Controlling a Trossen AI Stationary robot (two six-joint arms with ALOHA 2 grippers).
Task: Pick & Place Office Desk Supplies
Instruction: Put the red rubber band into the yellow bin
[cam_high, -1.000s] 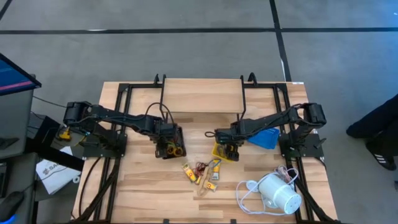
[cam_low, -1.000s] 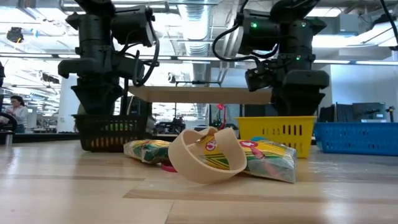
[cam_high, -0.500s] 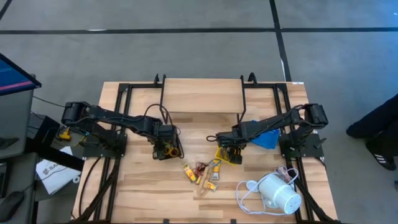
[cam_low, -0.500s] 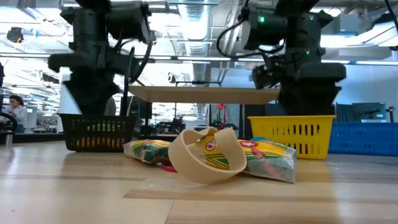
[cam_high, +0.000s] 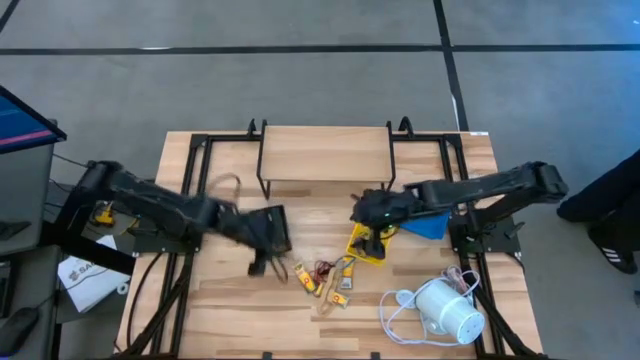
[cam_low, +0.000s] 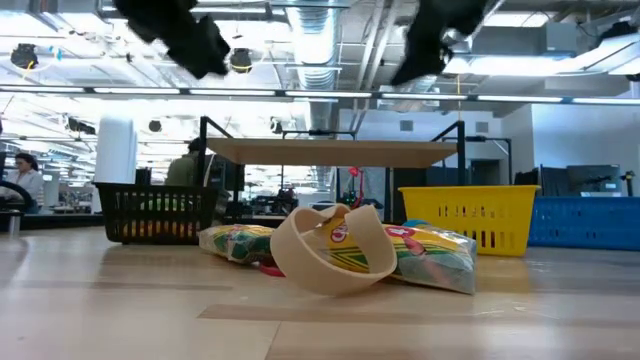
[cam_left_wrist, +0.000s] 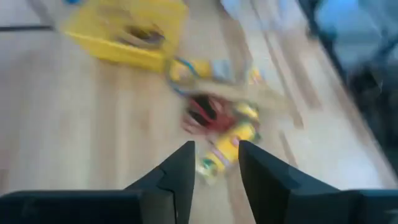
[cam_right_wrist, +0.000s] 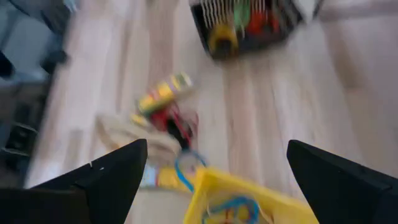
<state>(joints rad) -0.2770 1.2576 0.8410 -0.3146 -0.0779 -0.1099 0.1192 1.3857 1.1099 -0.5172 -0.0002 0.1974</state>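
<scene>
Listing the pile first: office desk supplies (cam_high: 325, 280), a small loose heap of yellow packets, a red band and tan strips, lies on the table (cam_high: 220, 310) near the middle of its front edge.
Bearing from left gripper: left gripper (cam_high: 262, 262) hangs just beside the heap, on its left-edge side; the heap (cam_left_wrist: 217, 134) shows straight ahead past its fingers (cam_left_wrist: 180, 177).
Bearing from right gripper: right gripper (cam_high: 372, 225) stands over the yellow tray (cam_high: 366, 243), toward the back edge from the heap.
Nearer arm: a judgement only, the left, since nothing lies between it and the heap.
Long axis: the spread runs roughly along the front edge; single pieces lie at mixed angles.
Left claw state: partly parted with a narrow gap, nothing between the fingers.
Right claw state: spread wide, released, empty (cam_right_wrist: 211, 180).
Trays: black mesh tray (cam_high: 268, 228) beside the left arm, with coloured pieces inside (cam_right_wrist: 249, 22); blue tray (cam_high: 428, 222) mostly under the right arm.
Other item: white cylindrical device (cam_high: 448, 310) with cord, toward the front right corner.
Hard to make out: both wrist views are smeared; the arms are blurred in the low view.
</scene>
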